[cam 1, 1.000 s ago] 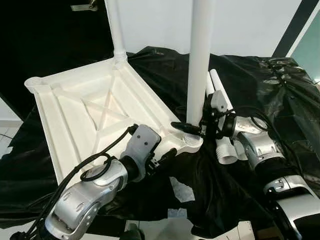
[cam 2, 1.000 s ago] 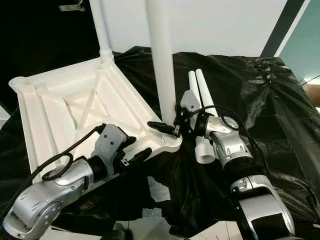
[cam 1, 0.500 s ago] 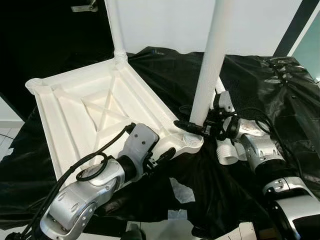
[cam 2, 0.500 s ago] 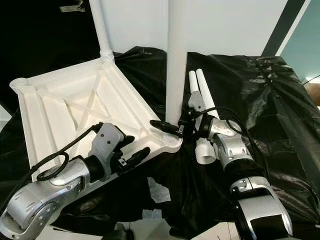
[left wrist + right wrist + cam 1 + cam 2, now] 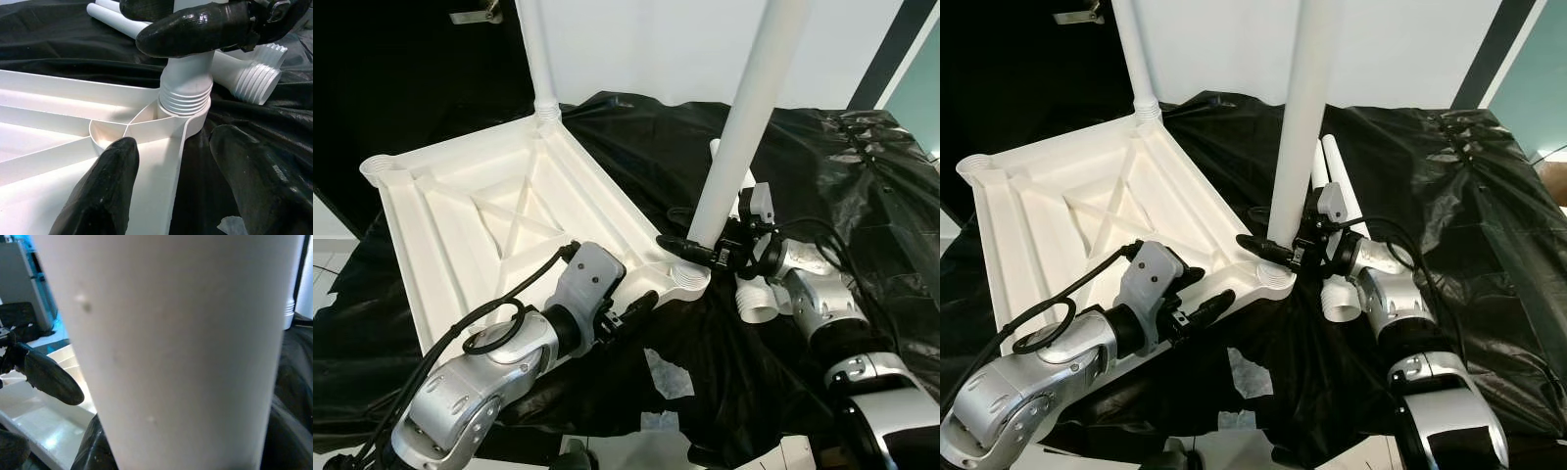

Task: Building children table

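One white tabletop (image 5: 489, 211) lies upside down on the black plastic sheet (image 5: 862, 186), its ribbed underside and crossed braces facing up. I count four white legs: one standing upright in the far corner socket (image 5: 536, 54), one at the near corner (image 5: 744, 127), and two spare legs (image 5: 1337, 196) lying side by side on the sheet just beyond the right arm, threaded ends toward me. The right gripper (image 5: 705, 247) is closed on the near leg just above its threaded end, which sits at the corner socket (image 5: 183, 105). That leg stood straight a second ago; now it tilts with its top leaning to the right. The left gripper (image 5: 631, 308) has its fingers spread apart over the tabletop's near edge, beside that socket.
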`<state>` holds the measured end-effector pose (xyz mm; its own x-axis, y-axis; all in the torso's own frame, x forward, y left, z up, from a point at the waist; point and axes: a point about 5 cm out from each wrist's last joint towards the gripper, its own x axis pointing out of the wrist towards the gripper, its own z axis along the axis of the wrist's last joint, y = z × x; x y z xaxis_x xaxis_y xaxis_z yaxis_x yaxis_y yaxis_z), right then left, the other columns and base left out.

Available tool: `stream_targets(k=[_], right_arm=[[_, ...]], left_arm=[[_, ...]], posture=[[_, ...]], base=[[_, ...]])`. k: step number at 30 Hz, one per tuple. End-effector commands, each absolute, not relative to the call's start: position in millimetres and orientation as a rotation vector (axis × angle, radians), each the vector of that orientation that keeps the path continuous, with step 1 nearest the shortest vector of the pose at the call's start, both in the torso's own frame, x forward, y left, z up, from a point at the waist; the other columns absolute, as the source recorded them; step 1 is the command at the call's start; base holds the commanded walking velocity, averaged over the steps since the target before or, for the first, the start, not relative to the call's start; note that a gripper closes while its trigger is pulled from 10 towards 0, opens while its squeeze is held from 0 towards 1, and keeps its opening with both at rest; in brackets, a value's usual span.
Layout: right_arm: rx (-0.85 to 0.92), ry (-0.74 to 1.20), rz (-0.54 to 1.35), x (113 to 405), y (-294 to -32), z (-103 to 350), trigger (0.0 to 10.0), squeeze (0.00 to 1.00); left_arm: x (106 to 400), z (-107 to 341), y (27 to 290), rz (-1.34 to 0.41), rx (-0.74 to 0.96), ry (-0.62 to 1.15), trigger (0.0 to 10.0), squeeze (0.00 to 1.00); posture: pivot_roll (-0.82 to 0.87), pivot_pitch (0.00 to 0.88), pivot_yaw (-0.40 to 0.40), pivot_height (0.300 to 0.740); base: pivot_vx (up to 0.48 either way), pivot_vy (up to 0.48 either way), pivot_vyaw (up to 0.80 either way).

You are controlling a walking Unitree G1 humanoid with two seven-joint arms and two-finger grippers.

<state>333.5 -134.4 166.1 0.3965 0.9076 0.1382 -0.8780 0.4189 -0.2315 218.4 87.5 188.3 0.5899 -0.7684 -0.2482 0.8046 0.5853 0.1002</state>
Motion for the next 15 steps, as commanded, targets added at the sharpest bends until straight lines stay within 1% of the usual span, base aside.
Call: stream_targets(k=[1,2,3,6,9,10,12,15], right_arm=[[-0.068,-0.137,1.128,324.6,-133.2,134.1,10.0,0.0],[-0.068,-0.137,1.128,324.6,-133.2,134.1,10.0,0.0],[-0.009,-0.148,1.124,324.6,-129.7,136.2,10.0,0.0],[0.024,-0.147,1.126,324.7,-128.4,136.7,10.0,0.0],[-0.057,-0.158,1.128,323.1,-127.0,134.9,10.0,0.0],[-0.111,-0.159,1.139,321.5,-125.5,133.4,10.0,0.0],[-0.136,-0.152,1.159,319.4,-123.9,131.4,10.0,0.0],[-0.093,-0.125,1.198,317.6,-122.1,130.1,10.0,0.0]], left_arm=[[215.9,191.0,86.7,-0.965,0.214,0.184,10.0,0.0],[215.9,191.0,86.7,-0.965,0.214,0.184,10.0,0.0],[216.3,191.2,86.2,-0.97,0.212,0.185,10.0,0.0],[216.5,191.3,86.0,-0.973,0.212,0.185,10.0,0.0],[216.5,191.6,85.9,-0.976,0.214,0.186,10.0,0.0],[216.6,191.5,85.9,-0.975,0.213,0.187,10.0,0.0],[216.6,191.5,85.6,-0.975,0.211,0.187,10.0,0.0],[216.8,191.3,83.9,-0.977,0.207,0.187,10.0,0.0]], posture=[[0.16,0.106,0.007,0.74],[0.16,0.106,0.007,0.74],[0.16,0.102,0.009,0.74],[0.16,0.102,0.009,0.74],[0.16,0.099,0.008,0.74],[0.16,0.096,0.006,0.74],[0.16,0.094,0.005,0.74],[0.16,0.089,0.005,0.74]], base=[[0.0,0.0,0.0],[0.0,0.0,0.0],[0.0,0.0,0.0],[0.0,0.0,0.0],[0.0,0.0,0.0],[0.0,0.0,0.0],[0.0,0.0,0.0],[0.0,0.0,0.0]])
